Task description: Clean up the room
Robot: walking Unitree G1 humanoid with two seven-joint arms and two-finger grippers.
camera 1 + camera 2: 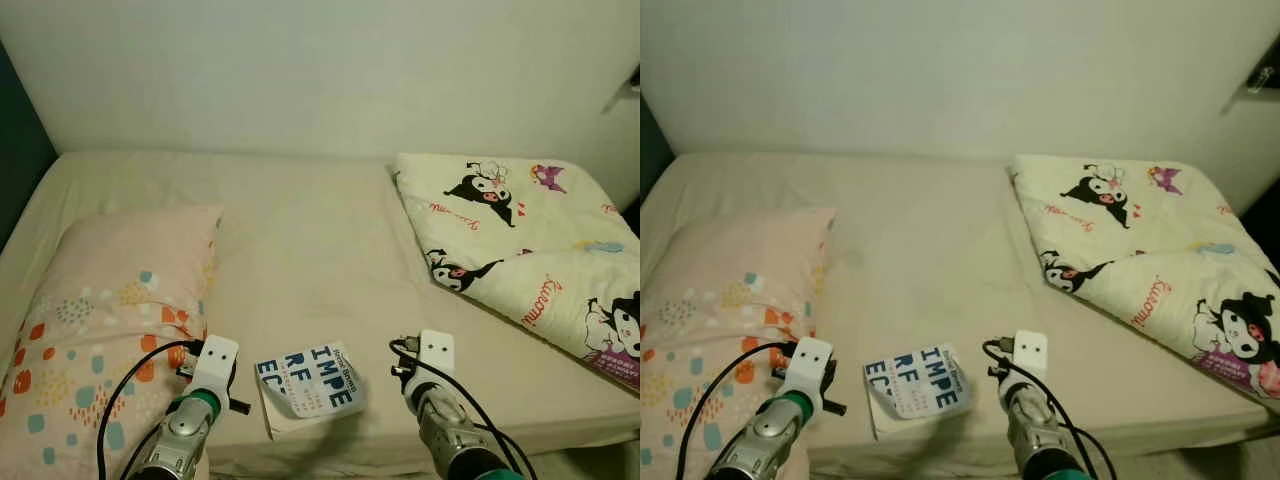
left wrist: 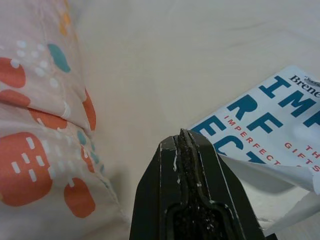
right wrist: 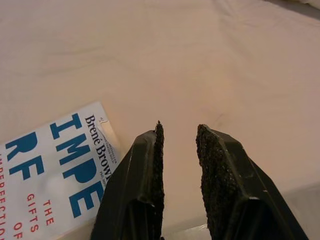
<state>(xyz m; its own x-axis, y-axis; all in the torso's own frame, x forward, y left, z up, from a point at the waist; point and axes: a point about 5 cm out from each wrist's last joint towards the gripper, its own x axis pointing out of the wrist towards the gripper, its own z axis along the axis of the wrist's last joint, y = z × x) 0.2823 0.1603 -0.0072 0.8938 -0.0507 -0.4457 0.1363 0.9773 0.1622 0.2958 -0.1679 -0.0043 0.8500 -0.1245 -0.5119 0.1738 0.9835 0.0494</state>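
A white book [image 1: 308, 385] with big blue letters lies near the front edge of the bed [image 1: 310, 240], its cover curling up at one corner. My left gripper [image 2: 182, 136] is shut with nothing in it. It hovers just left of the book [image 2: 270, 120], between it and the pillow [image 2: 35, 125]. My right gripper [image 3: 178, 129] is open and empty over the bare sheet, just right of the book [image 3: 55, 165]. Both wrists, left [image 1: 213, 362] and right [image 1: 432, 358], reach in from the bed's front edge.
A peach pillow [image 1: 100, 310] with orange and teal spots lies at the left. A cream comforter [image 1: 530, 250] printed with cartoon figures is bunched at the right. A pale wall backs the bed, and bare sheet spreads between pillow and comforter.
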